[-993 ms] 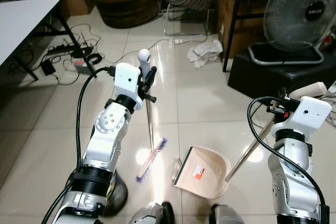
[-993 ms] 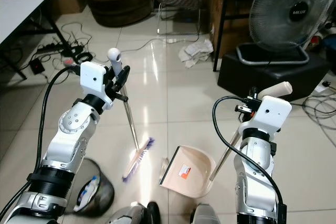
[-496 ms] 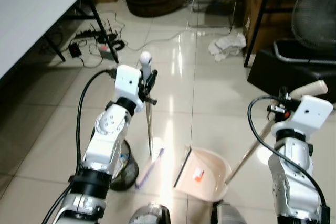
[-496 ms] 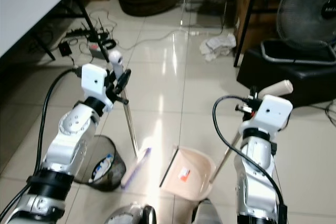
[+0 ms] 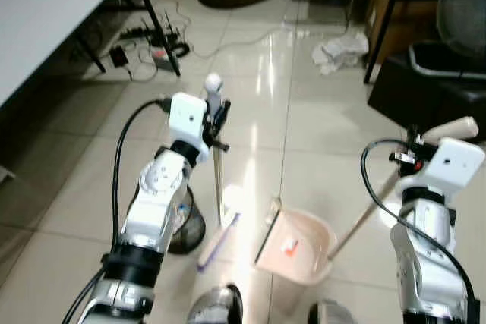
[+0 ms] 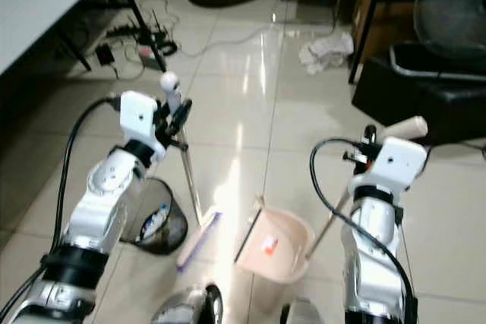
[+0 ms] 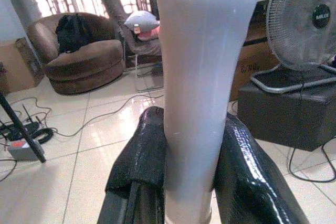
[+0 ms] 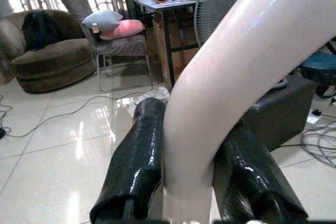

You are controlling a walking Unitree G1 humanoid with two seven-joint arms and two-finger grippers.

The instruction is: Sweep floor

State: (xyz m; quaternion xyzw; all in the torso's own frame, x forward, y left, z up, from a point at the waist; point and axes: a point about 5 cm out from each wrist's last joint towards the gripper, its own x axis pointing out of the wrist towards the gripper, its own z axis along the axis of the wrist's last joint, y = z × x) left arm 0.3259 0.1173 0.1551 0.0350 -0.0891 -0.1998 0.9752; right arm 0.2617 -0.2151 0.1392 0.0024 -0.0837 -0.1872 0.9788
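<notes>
The broom (image 5: 219,187) stands nearly upright at centre-left of the frame. Its white knob is at the top, its shaft runs down and slightly right, and its bristle head lies on the floor (image 5: 319,149) at lower centre. The head's long axis slants toward the dustpan (image 5: 300,246), which sits just right of it, mouth toward the bristles, with a small gap between.

My left claw (image 7: 189,145) is clenched on the broom's upper shaft. My right claw (image 8: 189,166) is clenched on the dustpan's bent cream handle at the right of the frame.

I judge the coming stroke runs rightward, bristles into the pan. A bin (image 6: 156,225) stands just left of the broom head.
</notes>
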